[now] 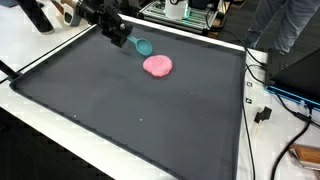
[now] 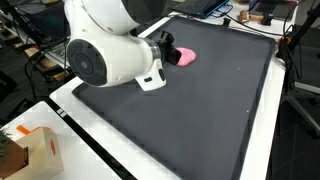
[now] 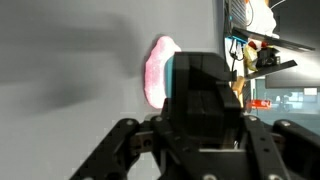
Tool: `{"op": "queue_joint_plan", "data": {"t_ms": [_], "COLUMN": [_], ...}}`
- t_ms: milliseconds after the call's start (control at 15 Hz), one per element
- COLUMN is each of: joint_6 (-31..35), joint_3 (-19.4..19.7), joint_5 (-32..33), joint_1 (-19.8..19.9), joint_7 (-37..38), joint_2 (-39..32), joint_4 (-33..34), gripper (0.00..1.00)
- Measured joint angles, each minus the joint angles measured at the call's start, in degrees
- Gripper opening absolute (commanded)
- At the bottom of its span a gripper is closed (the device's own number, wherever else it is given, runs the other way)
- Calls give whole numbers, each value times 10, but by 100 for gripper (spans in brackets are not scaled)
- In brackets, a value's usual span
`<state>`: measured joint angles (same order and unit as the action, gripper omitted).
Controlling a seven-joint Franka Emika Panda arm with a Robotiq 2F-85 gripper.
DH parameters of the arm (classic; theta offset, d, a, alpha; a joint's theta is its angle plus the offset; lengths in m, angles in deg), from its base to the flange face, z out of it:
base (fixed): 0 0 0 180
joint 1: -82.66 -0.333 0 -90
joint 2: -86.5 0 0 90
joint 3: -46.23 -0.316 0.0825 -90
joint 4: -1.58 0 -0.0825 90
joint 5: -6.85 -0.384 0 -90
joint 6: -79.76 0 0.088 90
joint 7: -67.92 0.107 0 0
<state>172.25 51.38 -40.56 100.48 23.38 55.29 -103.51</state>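
A pink soft lump (image 1: 157,66) lies on the black mat (image 1: 130,110) near its far edge; it also shows in an exterior view (image 2: 186,57) and in the wrist view (image 3: 157,72). My gripper (image 1: 122,37) hangs just above the mat beside the lump and is shut on a small teal object (image 1: 142,46) that sticks out toward the lump. In the wrist view the black fingers (image 3: 205,100) fill the middle, and only a thin teal edge (image 3: 172,88) shows between them and the pink lump. The white arm (image 2: 110,45) hides most of the gripper in that exterior view.
The mat lies on a white table (image 1: 40,45). Cables and a plug (image 1: 264,112) lie off the mat's side. A person (image 1: 290,25) stands behind the table. A cardboard box (image 2: 30,152) sits at a table corner. Equipment racks (image 1: 185,12) stand beyond the far edge.
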Motion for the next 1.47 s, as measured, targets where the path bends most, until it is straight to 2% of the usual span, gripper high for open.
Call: {"op": "queue_joint_plan", "data": {"t_ms": [400, 933, 1467], "joint_6": [49, 118, 244], "joint_3": [1, -7, -26], "joint_5": [44, 143, 267], "joint_1": [-31, -80, -138], "joint_7": [60, 163, 303], "joint_2": [25, 73, 119], "joint_4": [-2, -21, -72], "gripper": [25, 25, 25]}}
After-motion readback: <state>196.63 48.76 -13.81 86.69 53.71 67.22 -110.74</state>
